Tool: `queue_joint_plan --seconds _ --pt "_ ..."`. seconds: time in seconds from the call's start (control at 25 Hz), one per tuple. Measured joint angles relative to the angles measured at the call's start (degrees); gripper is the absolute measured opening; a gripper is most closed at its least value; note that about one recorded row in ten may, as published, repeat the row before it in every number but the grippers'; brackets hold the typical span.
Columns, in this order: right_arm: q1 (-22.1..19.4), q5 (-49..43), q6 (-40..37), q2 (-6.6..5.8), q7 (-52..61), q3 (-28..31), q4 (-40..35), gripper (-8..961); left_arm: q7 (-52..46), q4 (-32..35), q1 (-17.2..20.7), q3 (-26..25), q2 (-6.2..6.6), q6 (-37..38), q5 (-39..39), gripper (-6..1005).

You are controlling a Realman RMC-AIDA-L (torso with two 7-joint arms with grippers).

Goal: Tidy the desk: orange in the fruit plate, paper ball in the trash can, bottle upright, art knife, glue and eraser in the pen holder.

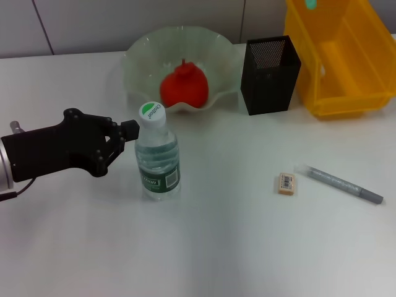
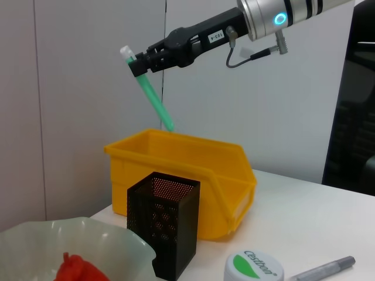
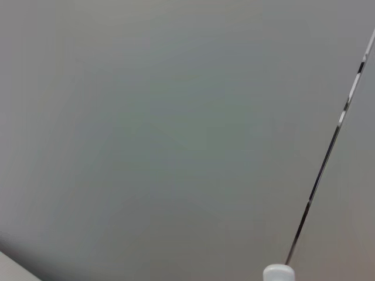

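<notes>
The bottle (image 1: 158,158) stands upright on the table; its cap also shows in the left wrist view (image 2: 254,267). My left gripper (image 1: 130,130) is just left of the bottle's cap. The orange (image 1: 184,86) lies in the fruit plate (image 1: 139,59). The pen holder (image 1: 269,74) stands right of the plate. The eraser (image 1: 286,184) and a grey pen-like art knife (image 1: 343,184) lie on the table to the right. In the left wrist view my right gripper (image 2: 138,62) is shut on a green glue stick (image 2: 155,99), high above the trash can (image 2: 181,170). No paper ball shows.
The trash can (image 1: 346,93) stands at the table's far right, beside the pen holder. The glue stick's tip (image 1: 310,5) shows at the head view's top edge, and its white cap (image 3: 277,273) shows in the right wrist view. A grey wall runs behind the table.
</notes>
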Motion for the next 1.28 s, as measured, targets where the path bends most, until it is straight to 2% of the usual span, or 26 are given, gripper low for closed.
queue_joint_plan --seconds 0.52,1.0,1.28 --pt "0.9 11.4 -0.8 -0.56 -7.6 2.9 9.3 209 0.4 -0.7 -0.7 -0.3 0.09 -0.1 -0.8 22" --pt "2.2 15.1 -1.2 -0.04 -10.4 2.9 14.1 213 1.7 -3.3 -1.4 -1.9 0.09 0.2 -0.9 23" --pt "1.5 16.4 -1.4 0.09 -12.4 2.9 17.3 214 2.1 -4.0 -1.9 -1.8 0.09 -0.1 -0.9 24"
